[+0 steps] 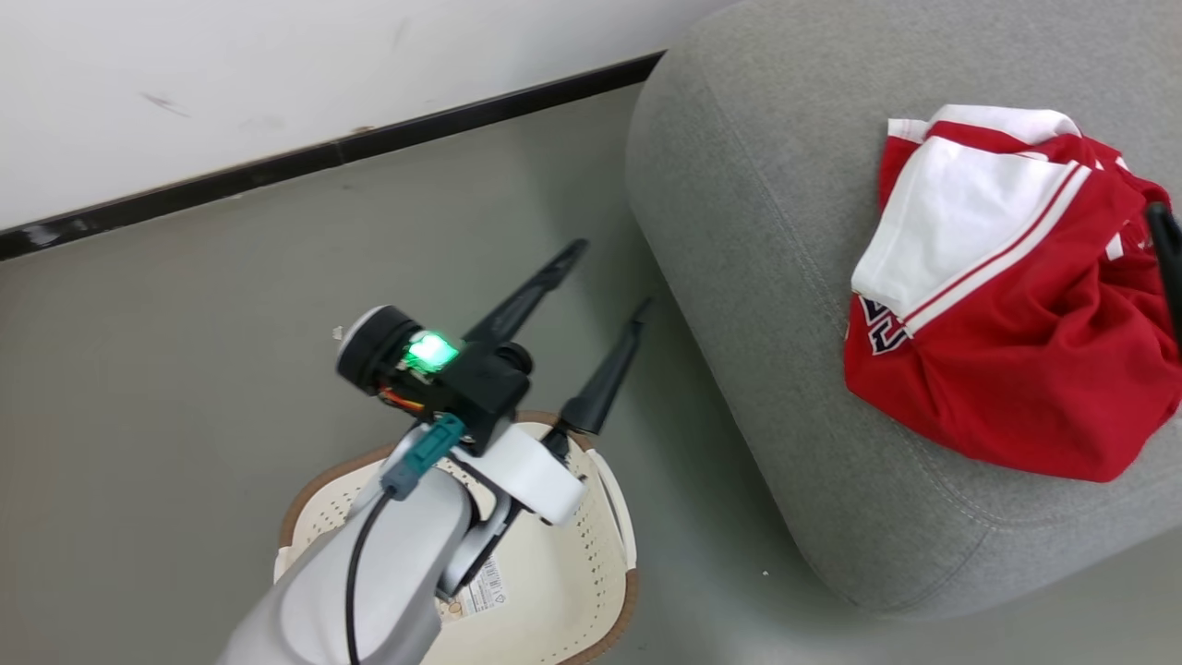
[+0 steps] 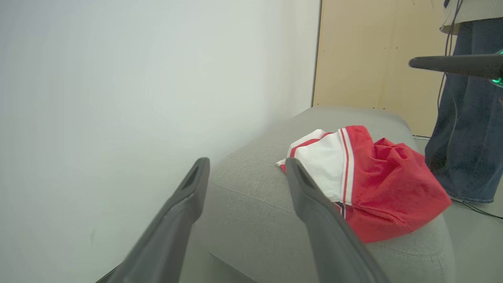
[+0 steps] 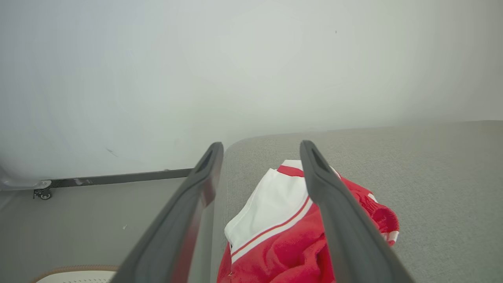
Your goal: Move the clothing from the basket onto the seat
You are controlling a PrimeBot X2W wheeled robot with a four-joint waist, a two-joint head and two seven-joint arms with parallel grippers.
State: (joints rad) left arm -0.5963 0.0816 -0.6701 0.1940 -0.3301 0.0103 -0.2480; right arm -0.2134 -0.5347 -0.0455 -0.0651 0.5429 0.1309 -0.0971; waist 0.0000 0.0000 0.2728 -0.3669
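The red clothing (image 1: 1007,369) with white sleeves lies bunched on the grey seat (image 1: 757,231), and shows again as clothing (image 2: 377,184) and clothing (image 3: 283,239). My left gripper (image 1: 609,275) is open and empty. It hovers above the floor between the basket (image 1: 591,573) and the seat, left of the clothing. My forearm covers part of the basket; the part that shows holds no garment. My right gripper (image 3: 262,144) is open and empty above the near side of the clothing. One of its fingers (image 1: 1165,259) crosses the right edge of the head view.
A white wall with a black baseboard (image 1: 323,157) runs behind the grey floor (image 1: 185,323). A person's legs in jeans (image 2: 467,118) stand beyond the seat, in front of a tan panel (image 2: 365,55). A small caster (image 3: 41,193) sits by the baseboard.
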